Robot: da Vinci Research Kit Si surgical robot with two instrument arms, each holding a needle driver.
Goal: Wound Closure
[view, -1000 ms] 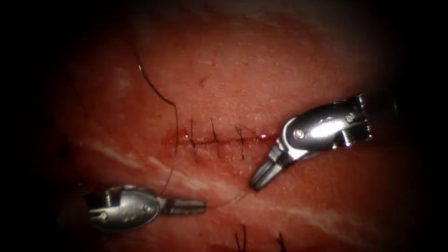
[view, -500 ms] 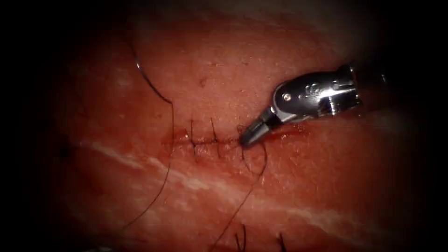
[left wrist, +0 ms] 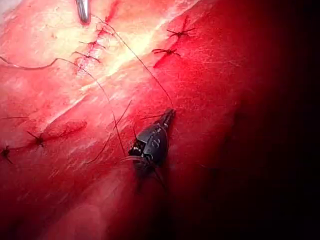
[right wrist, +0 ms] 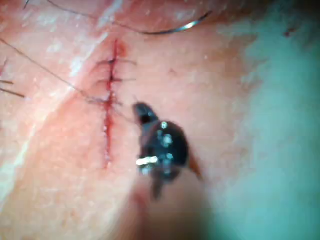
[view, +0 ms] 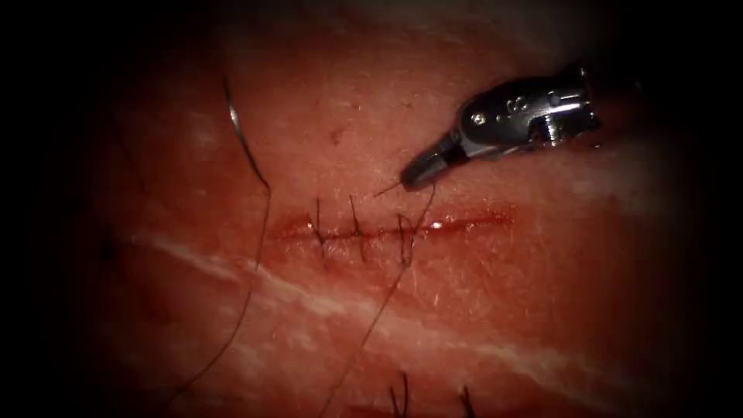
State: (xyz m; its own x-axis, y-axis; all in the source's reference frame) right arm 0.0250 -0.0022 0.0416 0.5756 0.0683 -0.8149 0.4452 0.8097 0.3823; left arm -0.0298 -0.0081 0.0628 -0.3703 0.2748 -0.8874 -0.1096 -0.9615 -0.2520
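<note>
The tissue [view: 480, 310] has a cut [view: 464, 224] running across it, with three stitches [view: 356, 231] over its left part. My right tool [view: 412, 178] hovers just above the cut's middle, jaws shut on the thread [view: 422, 210], which runs down to the rightmost stitch and on toward the lower edge. A short thread end sticks out left of its tip. The curved needle [view: 236, 124] lies free on the tissue, up and left of the cut, not in the tissue; it also shows in the right wrist view [right wrist: 185, 26]. My left tool [left wrist: 169, 115] is shut on the thread [left wrist: 145, 67].
Cut ends of thread [view: 398, 399] from other stitches stand up near the lower edge. A pale streak [view: 309, 298] crosses the tissue below the cut. More knotted stitches [left wrist: 172, 42] sit on neighbouring cuts.
My right tool rose from below the cut to above it, carrying the thread, and a loop drew down at the rightmost stitch. The left tool left the endoscope view at lower left.
</note>
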